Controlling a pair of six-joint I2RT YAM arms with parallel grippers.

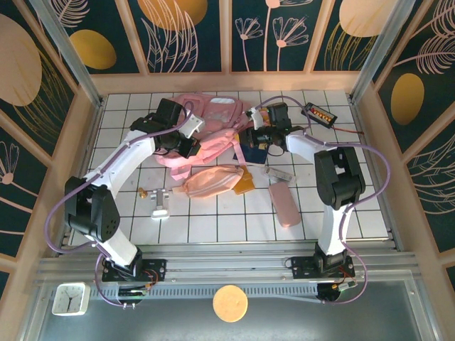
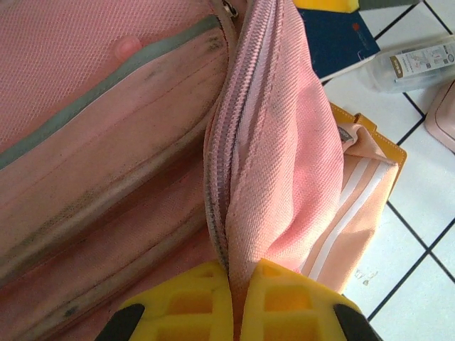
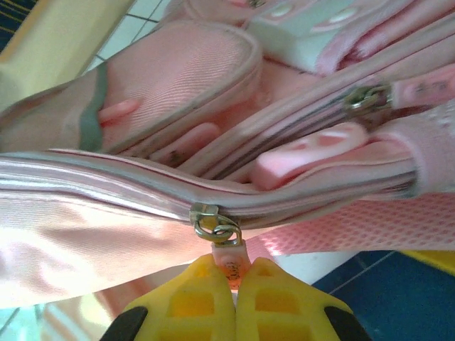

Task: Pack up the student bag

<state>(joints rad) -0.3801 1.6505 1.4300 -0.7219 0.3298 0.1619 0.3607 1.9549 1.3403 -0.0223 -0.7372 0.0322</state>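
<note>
The desk [image 1: 213, 224] has a white tiled top. In the far middle lies the pink student bag [image 1: 217, 110], with a dark blue book [image 2: 341, 39] beside it. Nearer lies a peach oval pouch [image 1: 213, 180], partly over a flat yellow wallet [image 1: 244, 185]. To the right are a small clear bottle [image 1: 279, 172] and a slim pink case [image 1: 284, 204] (near, but apart). A black box [image 1: 318, 114] with coloured buttons sits far right, and a small metal tool [image 1: 160, 206] on the left.
</note>
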